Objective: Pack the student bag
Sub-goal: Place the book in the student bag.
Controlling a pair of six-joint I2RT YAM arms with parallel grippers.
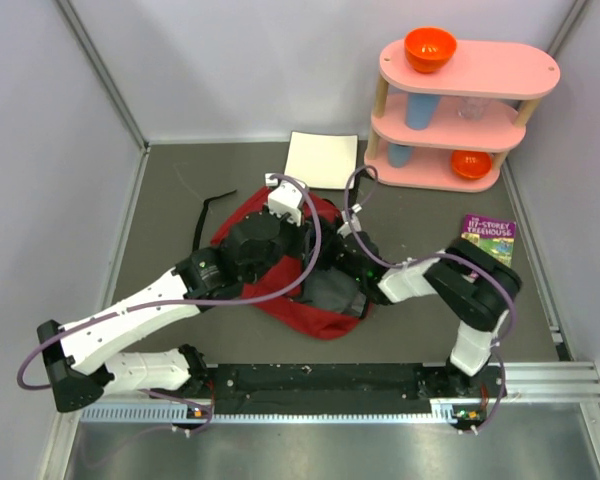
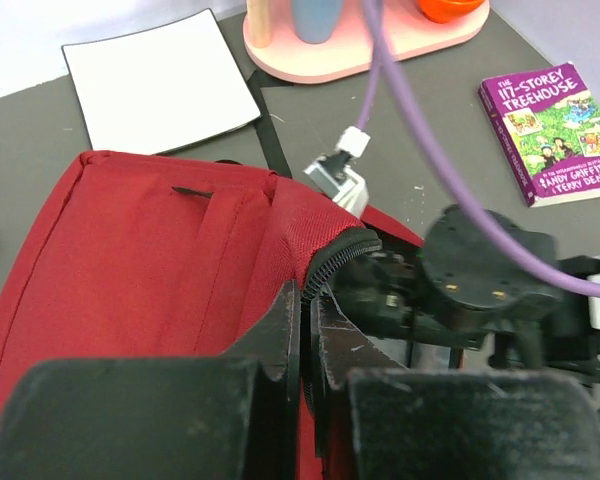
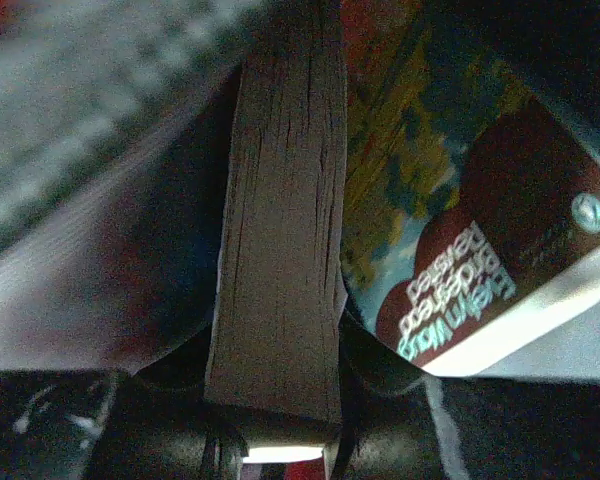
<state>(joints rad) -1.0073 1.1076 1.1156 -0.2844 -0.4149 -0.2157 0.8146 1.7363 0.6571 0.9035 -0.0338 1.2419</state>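
Left wrist view: the left pincer (image 2: pixel 305 335) is pinched tight on the zippered rim of the student bag (image 2: pixel 150 260). The bag's red body spreads ahead and to the pincer's left, and a purple book (image 2: pixel 550 125) lies well off to its right.

Right wrist view: the right pincer (image 3: pixel 278 425), jaws partly apart, clamps a paperback (image 3: pixel 280 210) by its page edge.

Top view: both arms meet over the bag.

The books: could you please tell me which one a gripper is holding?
The book showing only its page edge, clamped in the right gripper; the purple 117-Storey Treehouse lies free on the table.
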